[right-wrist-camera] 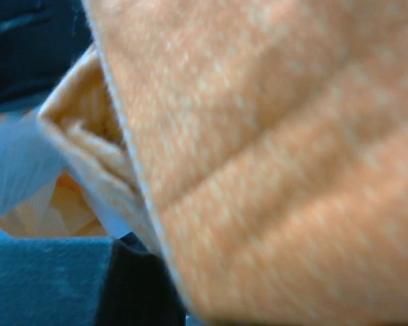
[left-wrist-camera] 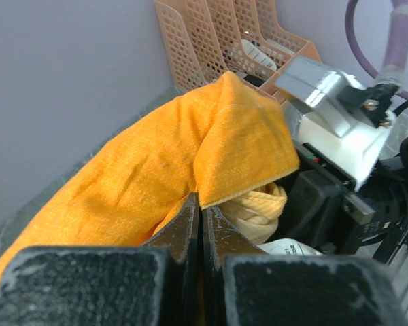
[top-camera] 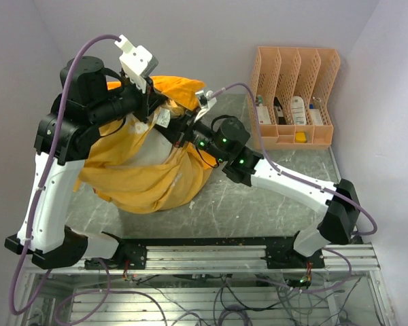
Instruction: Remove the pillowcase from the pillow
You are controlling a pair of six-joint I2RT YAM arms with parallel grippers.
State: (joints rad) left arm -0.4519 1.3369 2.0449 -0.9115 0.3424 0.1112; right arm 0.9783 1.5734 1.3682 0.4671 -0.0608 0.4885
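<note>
The orange-yellow pillowcase (top-camera: pixel 143 183) lies bunched at the table's left middle, with its top pulled up. A strip of the off-white pillow (top-camera: pixel 148 153) shows in its opening. My left gripper (top-camera: pixel 156 112) is raised over the bundle. In the left wrist view it (left-wrist-camera: pixel 201 200) is shut on the pillowcase (left-wrist-camera: pixel 156 156) at its hem, beside a paler inner fold. My right gripper (top-camera: pixel 182 132) is pressed into the bundle from the right. In the right wrist view the pillowcase (right-wrist-camera: pixel 292 170) fills the frame and hides one finger. The other finger (right-wrist-camera: pixel 139 285) lies against the fabric. The pillow (right-wrist-camera: pixel 13 170) shows at the left.
A peach file organizer (top-camera: pixel 296 88) holding small items stands at the back right against the wall and also shows in the left wrist view (left-wrist-camera: pixel 217 34). The grey marbled table (top-camera: pixel 258 197) is walled behind and on both sides. A rail (top-camera: pixel 204 251) runs along the near edge.
</note>
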